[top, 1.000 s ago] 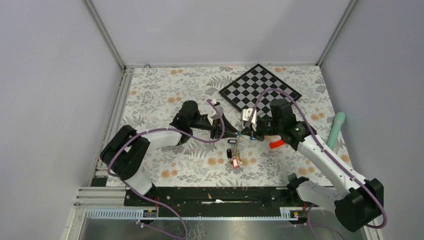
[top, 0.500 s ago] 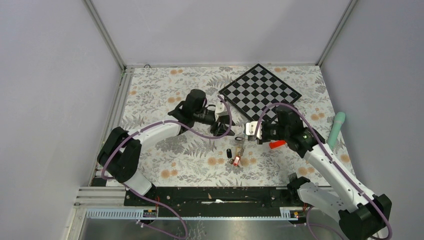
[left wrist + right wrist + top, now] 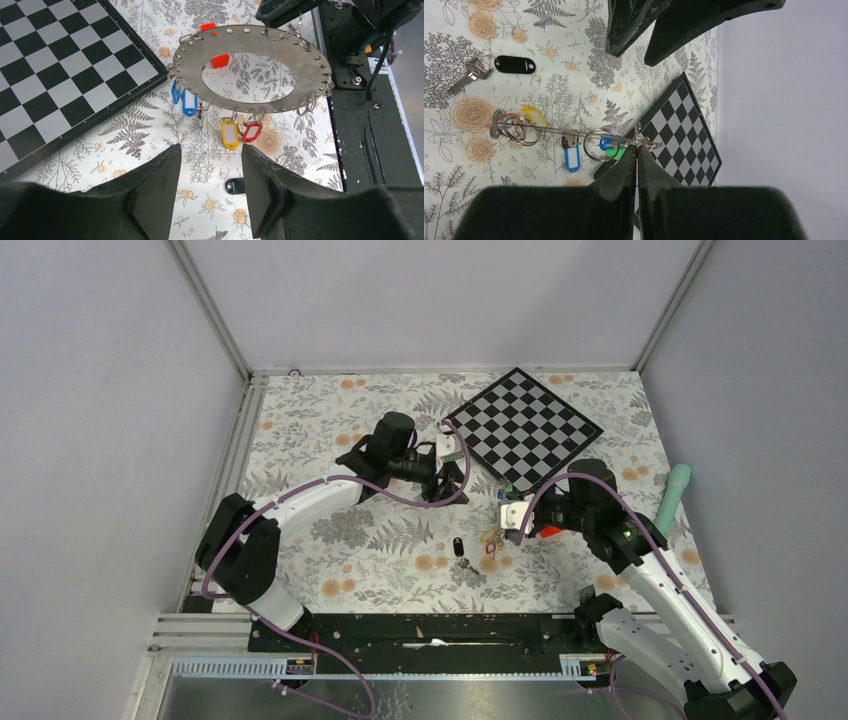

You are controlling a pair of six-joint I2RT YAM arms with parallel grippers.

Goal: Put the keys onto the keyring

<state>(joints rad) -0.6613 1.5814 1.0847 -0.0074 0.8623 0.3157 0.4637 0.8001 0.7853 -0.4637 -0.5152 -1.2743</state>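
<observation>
Over counter [image 3: 300,420], right tool [image 3: 637,150], clamped on keyring [image 3: 187,70] rim, is carrying it rightward; left tool [image 3: 212,160], now parted, empty, is backing off. 1 black-tag key [image 3: 499,65] is lying loose, unthreaded.

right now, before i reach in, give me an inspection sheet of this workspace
surface: floral table, flat
job's things: keyring held by its edge; keys tagged blue, yellow and red hang from it; black-tagged key lies loose on the table
clutter: chequered board, red block, teal stick
grippers: left gripper open, empty; right gripper shut on the keyring
cables: purple cables loop along both arms
surroundings: grey walls, metal frame; nothing else seen
</observation>
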